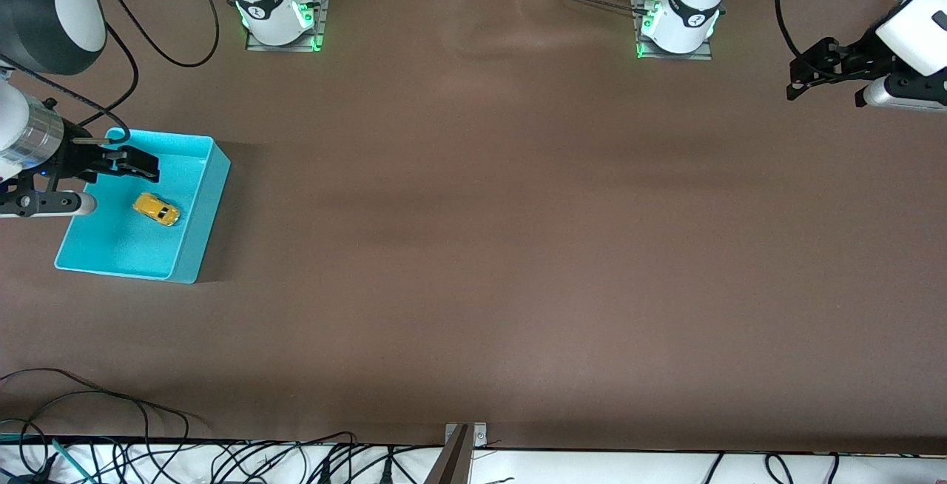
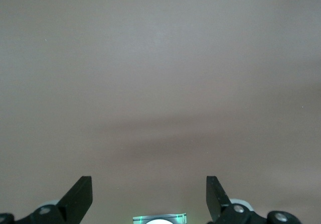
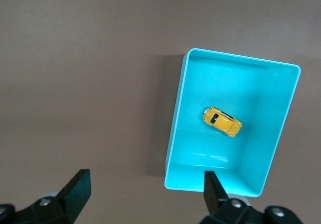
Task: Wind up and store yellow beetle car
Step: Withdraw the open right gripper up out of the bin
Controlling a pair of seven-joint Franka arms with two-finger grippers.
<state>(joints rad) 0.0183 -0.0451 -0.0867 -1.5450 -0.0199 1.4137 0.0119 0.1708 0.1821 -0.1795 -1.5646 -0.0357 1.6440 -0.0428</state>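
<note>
The yellow beetle car [image 1: 157,209] lies inside the turquoise bin [image 1: 211,195], at the right arm's end of the table. In the right wrist view the car [image 3: 222,121] rests on its wheels near the middle of the bin [image 3: 261,148]. My right gripper [image 1: 144,162] hangs open above the bin's rim, apart from the car, and its jaws [image 3: 145,189] hold nothing. Over bare table at the left arm's end, my left gripper [image 1: 823,84] waits, open and empty [image 2: 149,194].
A brown mat [image 1: 481,247] covers the table. The two arm bases [image 1: 277,10] [image 1: 677,21] stand along the edge farthest from the front camera. Loose cables [image 1: 111,425] lie along the nearest edge.
</note>
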